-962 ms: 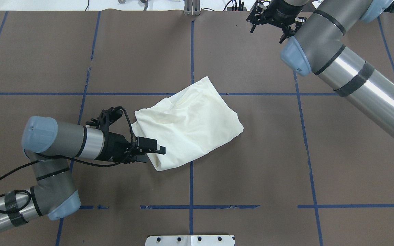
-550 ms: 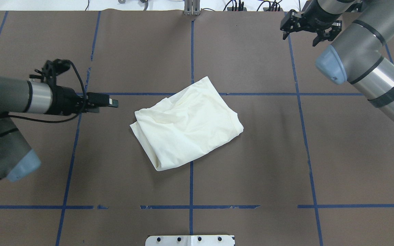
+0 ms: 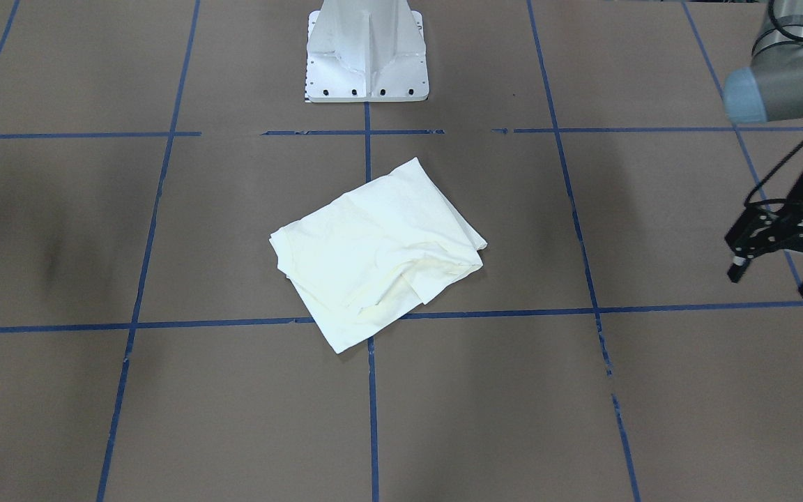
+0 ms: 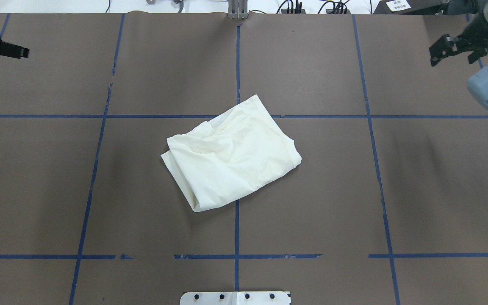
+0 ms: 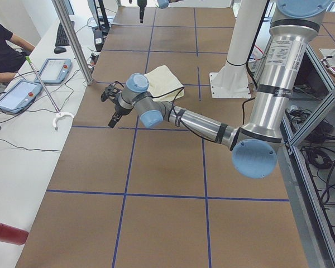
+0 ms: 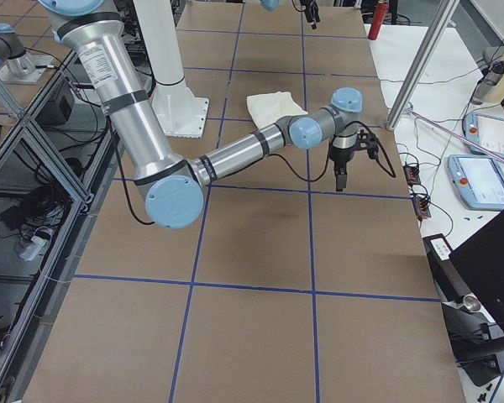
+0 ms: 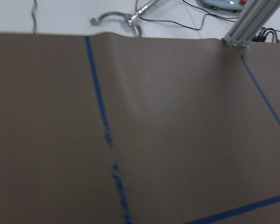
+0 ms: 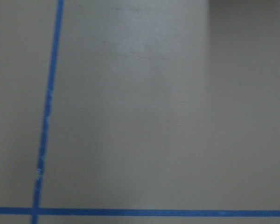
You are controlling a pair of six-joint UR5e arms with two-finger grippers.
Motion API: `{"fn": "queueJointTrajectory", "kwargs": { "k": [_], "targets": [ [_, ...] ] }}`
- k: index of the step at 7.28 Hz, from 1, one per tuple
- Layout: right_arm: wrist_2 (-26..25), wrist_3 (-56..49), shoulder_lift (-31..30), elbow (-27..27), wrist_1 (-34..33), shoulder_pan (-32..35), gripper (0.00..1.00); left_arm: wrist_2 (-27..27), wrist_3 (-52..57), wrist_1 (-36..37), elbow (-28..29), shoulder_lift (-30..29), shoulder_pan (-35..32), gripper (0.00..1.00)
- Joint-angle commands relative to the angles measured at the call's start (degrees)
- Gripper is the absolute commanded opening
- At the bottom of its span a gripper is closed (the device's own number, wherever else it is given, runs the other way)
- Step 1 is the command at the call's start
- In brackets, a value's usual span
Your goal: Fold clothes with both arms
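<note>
The brown table is gridded with blue tape lines. The left arm reaches to the far left and the right arm to the far right. The cream T-shirt lies at the table's middle, folded into a rough, tilted rectangle (plain side up). The left gripper and right gripper both hang with jaws spread, holding nothing, well apart from the T-shirt.

Overhead and front cameras look down from opposite sides, sharing the T-shirt.
</note>
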Motion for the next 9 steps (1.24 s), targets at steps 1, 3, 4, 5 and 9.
{"fn": "queueJointTrajectory", "kwargs": {
  "k": [1,3,4,5,9],
  "targets": [
    [2.83,-17.23,-8.06,-0.49,-0.17,7.42,1.00,2.40,20.71,12.92,0.13,0.53,-5.27,1.00],
    [10.47,-26.99,-15.35,-0.06,-0.26,13.84,1.00,-3.01,35.48,22.93,-0.13,1.77,-10.79,1.00],
    [12.68,-29.66,-18.17,0.56,-1.13,17.52,1.00,-9.84,39.47,25.50,0.73,3.33,-13.26,1.00],
    [15.14,-31.42,-22.03,1.26,-1.05,19.56,1.00,-15.65,45.60,24.66,-0.13,9.18,-15.98,1.00],
    [13.58,-30.83,-24.52,1.96,-0.70,20.02,1.00,-15.98,43.48,23.24,2.64,13.37,-19.08,1.00]
  ]
}}
